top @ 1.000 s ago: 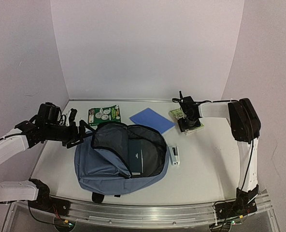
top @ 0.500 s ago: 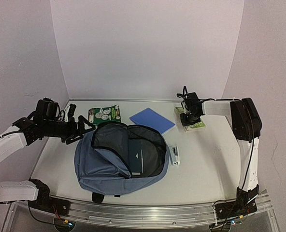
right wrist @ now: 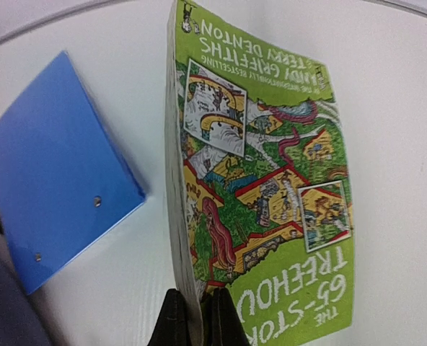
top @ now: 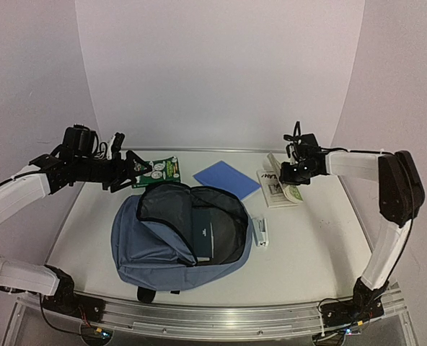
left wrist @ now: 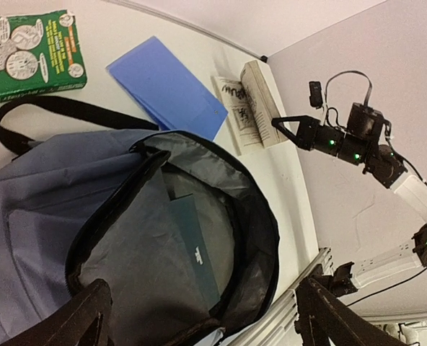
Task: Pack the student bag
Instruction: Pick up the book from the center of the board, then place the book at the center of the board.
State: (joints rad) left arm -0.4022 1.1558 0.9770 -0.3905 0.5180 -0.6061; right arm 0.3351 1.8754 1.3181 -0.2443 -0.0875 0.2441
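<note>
The student bag [top: 172,252] lies open in the middle of the table, a dark teal book [top: 203,236] inside its black lining. From the left wrist, the bag [left wrist: 33,209] fills the lower view with that teal book [left wrist: 195,249] in it. My left gripper [top: 129,170] hovers open at the bag's far left, above a green booklet [top: 156,171], holding nothing. My right gripper [top: 294,173] is shut on the edge of a lime-green paperback [right wrist: 271,180], which stands tilted up and partly fanned open [top: 277,189] at the back right.
A flat blue folder [top: 226,179] lies behind the bag, between the booklet and the paperback. A white stapler [top: 261,232] sits just right of the bag. Walls enclose the table on three sides, and a metal rail [top: 221,317] runs along the near edge.
My right gripper has shut on the paperback and pulled it right and upward, tipping it open. My left gripper has risen from the bag's left rim and moved back and right.
</note>
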